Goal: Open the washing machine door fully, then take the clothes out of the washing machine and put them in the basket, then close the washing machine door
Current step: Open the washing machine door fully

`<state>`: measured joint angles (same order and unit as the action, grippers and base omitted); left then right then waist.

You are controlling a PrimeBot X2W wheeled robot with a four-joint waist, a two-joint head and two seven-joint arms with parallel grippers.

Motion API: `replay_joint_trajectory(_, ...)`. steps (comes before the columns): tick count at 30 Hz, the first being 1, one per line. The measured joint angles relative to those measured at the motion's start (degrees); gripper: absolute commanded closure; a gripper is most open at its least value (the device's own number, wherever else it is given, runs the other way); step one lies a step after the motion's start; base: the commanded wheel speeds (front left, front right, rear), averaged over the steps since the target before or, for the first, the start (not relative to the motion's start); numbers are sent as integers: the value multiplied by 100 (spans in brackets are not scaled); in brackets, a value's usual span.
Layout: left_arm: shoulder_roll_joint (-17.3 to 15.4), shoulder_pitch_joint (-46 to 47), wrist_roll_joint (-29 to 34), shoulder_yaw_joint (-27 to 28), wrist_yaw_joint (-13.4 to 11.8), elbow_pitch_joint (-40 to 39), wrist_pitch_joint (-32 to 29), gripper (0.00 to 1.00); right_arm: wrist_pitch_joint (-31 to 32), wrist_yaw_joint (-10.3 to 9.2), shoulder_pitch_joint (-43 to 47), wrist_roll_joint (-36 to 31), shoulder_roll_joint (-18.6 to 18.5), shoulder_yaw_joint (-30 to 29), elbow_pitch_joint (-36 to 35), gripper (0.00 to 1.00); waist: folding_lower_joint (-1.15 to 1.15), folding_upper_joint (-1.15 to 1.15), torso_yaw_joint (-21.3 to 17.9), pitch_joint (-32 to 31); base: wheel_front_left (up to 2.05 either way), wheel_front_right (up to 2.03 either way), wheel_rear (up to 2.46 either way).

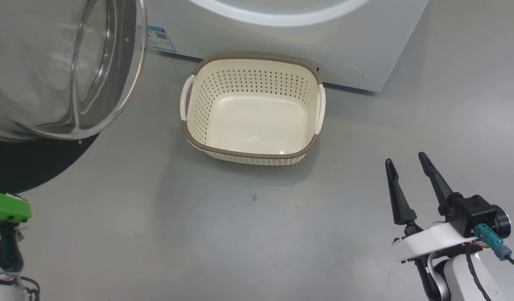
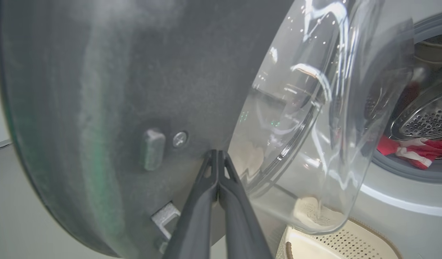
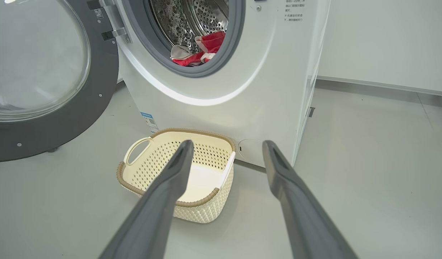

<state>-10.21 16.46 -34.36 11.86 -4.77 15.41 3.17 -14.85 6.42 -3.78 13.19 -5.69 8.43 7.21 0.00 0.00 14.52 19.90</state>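
The washing machine (image 3: 242, 100) stands with its door (image 3: 102, 90) swung out to the left, the glass bowl (image 1: 52, 67) bulging toward me. Red clothes (image 3: 206, 50) with white trim lie in the steel drum, also visible past the glass (image 2: 415, 151). My left gripper (image 2: 218, 153) is shut with nothing between its fingers, its tips against the door's dark inner rim (image 2: 116, 108) beside the glass. The cream basket (image 1: 252, 156) sits on the floor in front of the machine and holds nothing. My right gripper (image 1: 405, 159) hangs open to the basket's right, above the floor (image 3: 228, 144).
Grey floor (image 1: 240, 234) stretches between me and the basket. The open door overhangs the floor at the left. A pale wall (image 3: 386, 43) runs behind the machine on the right. My left arm's green mount (image 1: 8, 211) shows at the lower left.
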Motion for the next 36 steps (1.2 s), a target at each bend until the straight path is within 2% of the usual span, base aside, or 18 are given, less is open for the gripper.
replay_joint_trajectory(16, -439, 623, -366, 681, -32, 638, 85, 100, 9, 0, -174, -32, -235, -98, -45, 0, 0, 0, -18, 623, 0, 0, 0)
replay_joint_trajectory(26, -530, 955, -391, 658, 35, 1135, 226, 100, 18, 0, -283, -33, -324, -109, -68, 0, 0, 0, -28, 826, 0, 0, 0)
replay_joint_trajectory(36, -557, 1017, -285, 489, 202, 1610, 436, 100, 18, 1, -288, -32, -297, -78, 113, 0, 0, 0, -30, 652, 0, 0, 0)
